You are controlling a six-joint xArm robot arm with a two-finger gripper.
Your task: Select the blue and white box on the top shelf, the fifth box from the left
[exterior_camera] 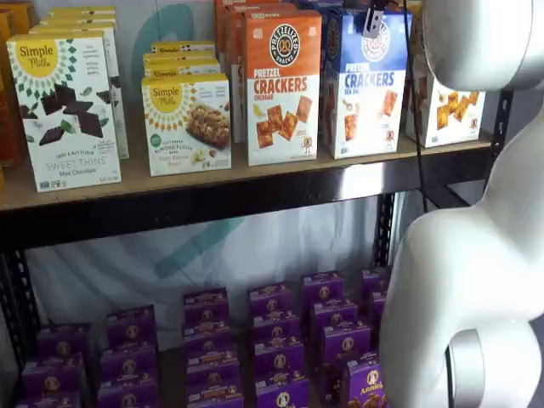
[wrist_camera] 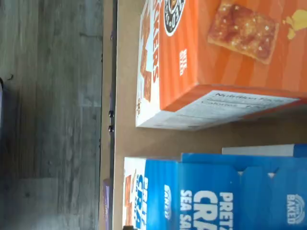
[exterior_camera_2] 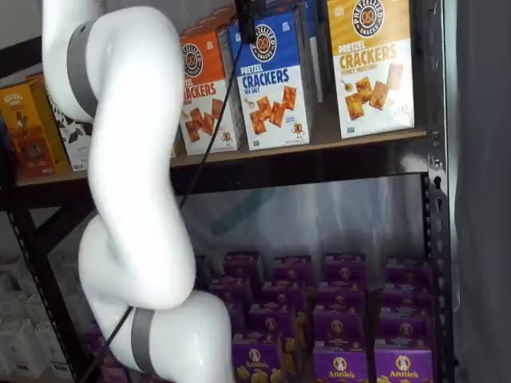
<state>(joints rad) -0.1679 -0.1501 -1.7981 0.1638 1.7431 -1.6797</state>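
The blue and white box (exterior_camera: 365, 93) stands upright on the top shelf (exterior_camera: 255, 191), between an orange box and a yellow one; it shows in both shelf views (exterior_camera_2: 275, 88). The wrist view looks down on its blue top (wrist_camera: 216, 196) and the tan shelf board (wrist_camera: 144, 143). My gripper (exterior_camera_2: 246, 20) hangs from the view's upper edge as a black shape with a cable, in front of the box's top corner. In a shelf view only a small dark piece of the gripper (exterior_camera: 372, 21) shows. The jaws stand wide open and hold nothing.
An orange cheddar box (exterior_camera: 283, 85) stands left of the target, a yellow-and-white box (exterior_camera_2: 371, 64) right of it. Small purple boxes (exterior_camera: 272, 340) fill the lower level. My white arm (exterior_camera_2: 136, 199) hides the shelf's left part. A black upright (exterior_camera_2: 435, 159) bounds the right side.
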